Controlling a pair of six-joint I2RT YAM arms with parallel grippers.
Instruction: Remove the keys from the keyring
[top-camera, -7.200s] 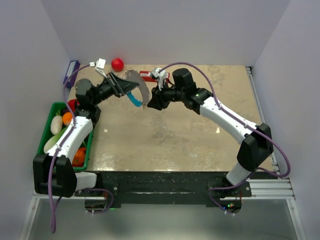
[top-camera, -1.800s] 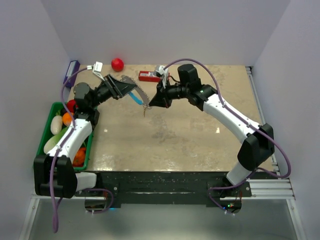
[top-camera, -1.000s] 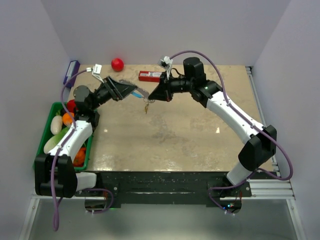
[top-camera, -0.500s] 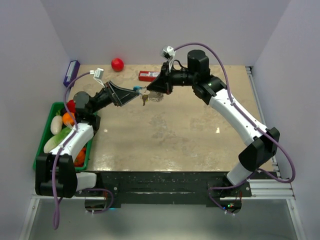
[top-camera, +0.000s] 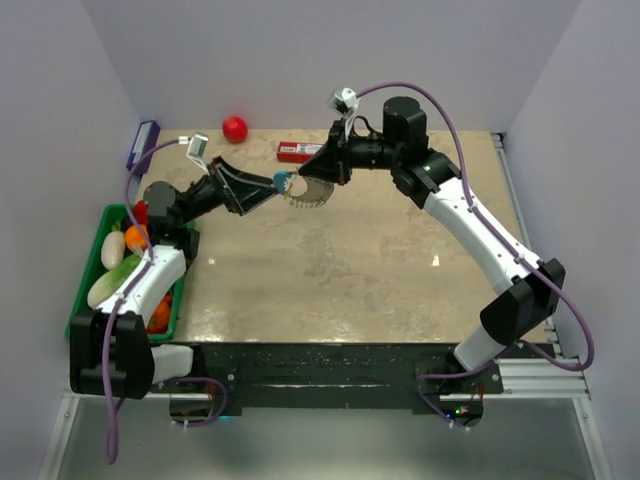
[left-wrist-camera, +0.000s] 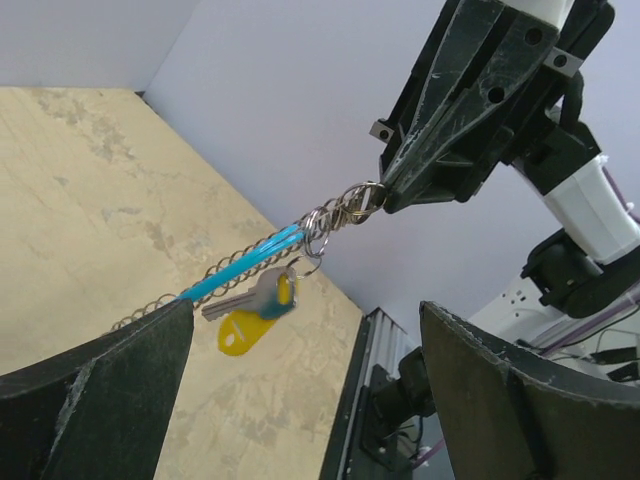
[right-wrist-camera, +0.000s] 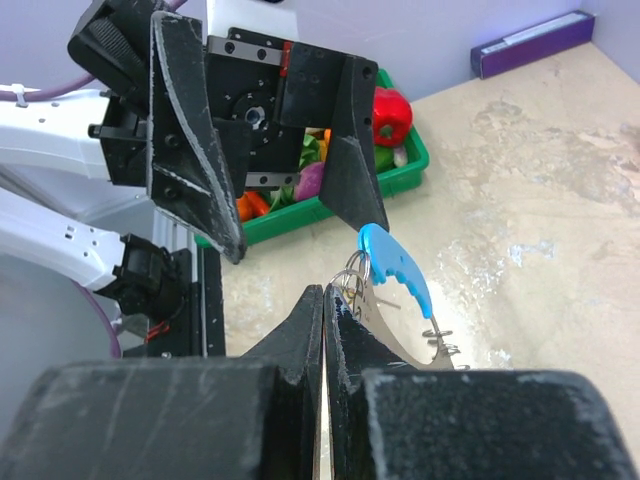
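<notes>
The keyring (left-wrist-camera: 300, 235) hangs in the air: small silver rings, a grey chain and a light-blue segment (left-wrist-camera: 240, 265). My right gripper (left-wrist-camera: 385, 195) is shut on the small rings at its top. One of the keys (left-wrist-camera: 255, 295), silver with a yellow head, dangles under the rings with a yellow tag (left-wrist-camera: 238, 332). My left gripper (left-wrist-camera: 305, 320) stands wide open just below, holding nothing; the chain runs past its left finger (left-wrist-camera: 100, 390). From above, the keyring (top-camera: 305, 192) hangs between the left gripper (top-camera: 262, 192) and the right gripper (top-camera: 318, 175). The right wrist view shows shut jaws and the blue segment (right-wrist-camera: 395, 265).
A red ball (top-camera: 234, 127), a red box (top-camera: 297, 151) and a purple box (top-camera: 143, 143) lie along the back edge. A green bin (top-camera: 95, 270) of toy vegetables stands at the left, beside the left arm.
My left gripper has opened fully and let go of the keyring. The right gripper has carried the keyring up and a little right, away from the left fingers.
</notes>
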